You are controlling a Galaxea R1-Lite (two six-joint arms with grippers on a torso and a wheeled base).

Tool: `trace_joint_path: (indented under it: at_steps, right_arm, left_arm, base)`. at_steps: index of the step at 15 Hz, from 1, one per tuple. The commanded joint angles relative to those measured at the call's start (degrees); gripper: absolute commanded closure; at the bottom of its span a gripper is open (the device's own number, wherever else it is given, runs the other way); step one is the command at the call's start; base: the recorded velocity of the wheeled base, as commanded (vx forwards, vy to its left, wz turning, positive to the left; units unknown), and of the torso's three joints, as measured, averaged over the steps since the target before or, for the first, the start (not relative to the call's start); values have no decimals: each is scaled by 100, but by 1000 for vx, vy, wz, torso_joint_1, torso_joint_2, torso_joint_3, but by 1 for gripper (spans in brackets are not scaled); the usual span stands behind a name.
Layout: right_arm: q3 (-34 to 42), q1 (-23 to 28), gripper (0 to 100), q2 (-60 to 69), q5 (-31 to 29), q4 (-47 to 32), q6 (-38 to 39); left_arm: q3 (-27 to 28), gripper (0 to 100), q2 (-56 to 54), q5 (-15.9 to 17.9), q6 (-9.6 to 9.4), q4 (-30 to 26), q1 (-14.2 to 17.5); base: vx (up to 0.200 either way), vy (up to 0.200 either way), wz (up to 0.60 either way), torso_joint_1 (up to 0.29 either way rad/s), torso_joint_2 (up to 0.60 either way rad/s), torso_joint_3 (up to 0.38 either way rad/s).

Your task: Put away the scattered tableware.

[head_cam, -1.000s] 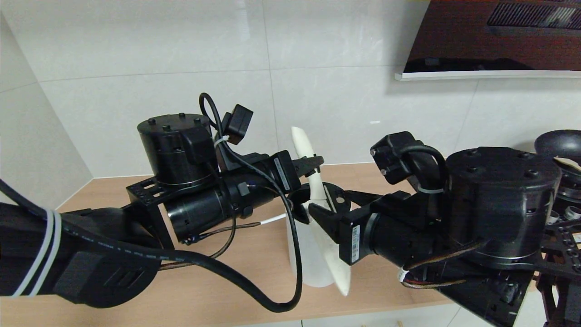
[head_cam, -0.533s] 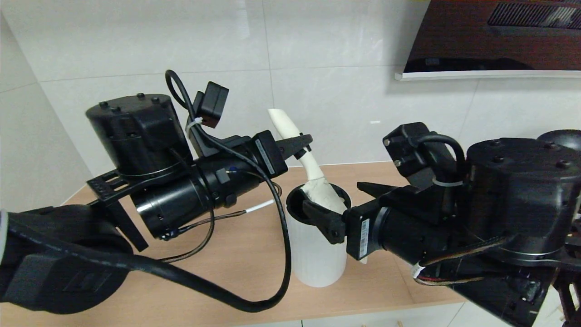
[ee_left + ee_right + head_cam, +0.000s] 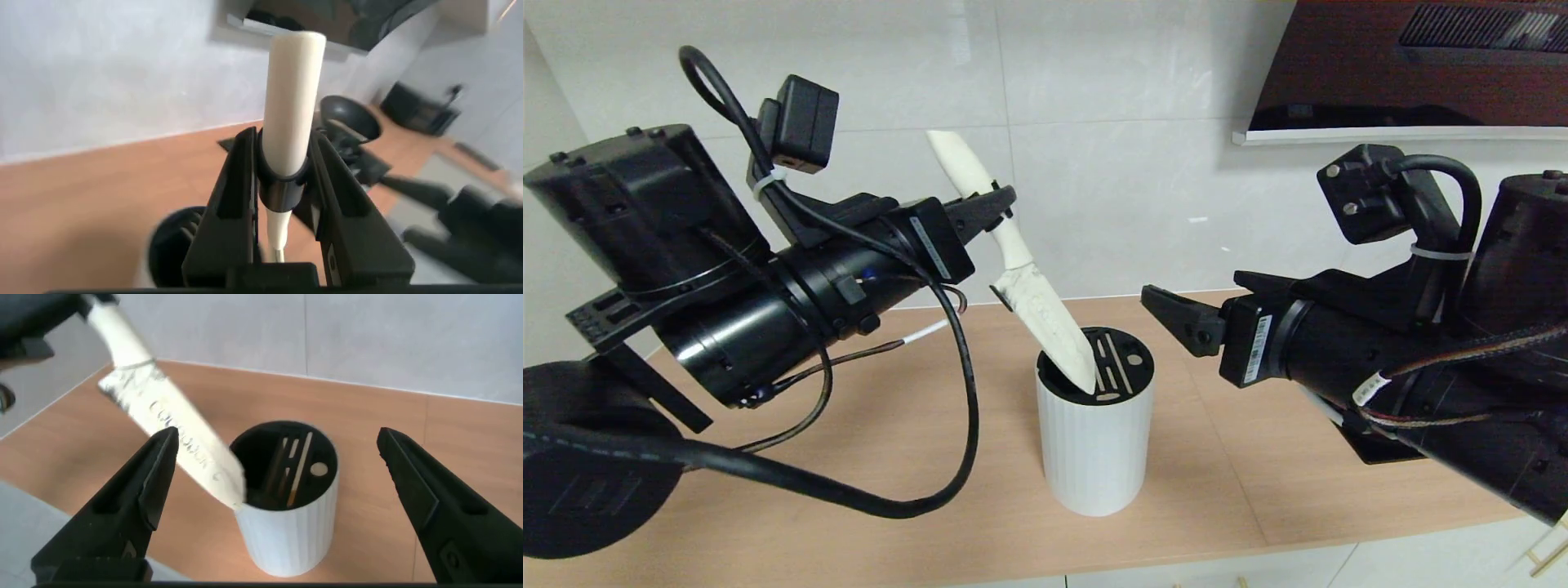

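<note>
Cannot tell whether the tip of the white-bladed, cream-handled knife enters a slot in the black top of the white ribbed cylindrical holder or merely meets its near left rim. Hides the handle's middle between the clamped black fingers of the left gripper, and the whole blade beneath them in the left wrist view. Blurs the holder there too. Cuts off the roots of the spread right gripper and, far right, the dark range hood.
</note>
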State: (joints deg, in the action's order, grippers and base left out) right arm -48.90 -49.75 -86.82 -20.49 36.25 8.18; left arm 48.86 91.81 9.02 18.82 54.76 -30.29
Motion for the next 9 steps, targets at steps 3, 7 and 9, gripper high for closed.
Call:
trace_joint_path:
  at_steps: [3, 7, 9]
  right_arm:
    - [12, 18, 0, -1, 1, 4, -1]
    - [21, 18, 0, -45, 1, 4, -1]
    - [21, 27, 0, -45, 1, 4, -1]
  left_arm:
    - [-175, 100, 355, 3, -502, 940, 15]
    - [-201, 100, 1217, -384, -1434, 2258, 24]
    - [-324, 100, 1269, -427, -1724, 2381, 24]
  base:
    - [0, 0, 0, 0, 0, 0]
    - [0, 0, 0, 0, 0, 0]
    - [0, 0, 0, 0, 0, 0]
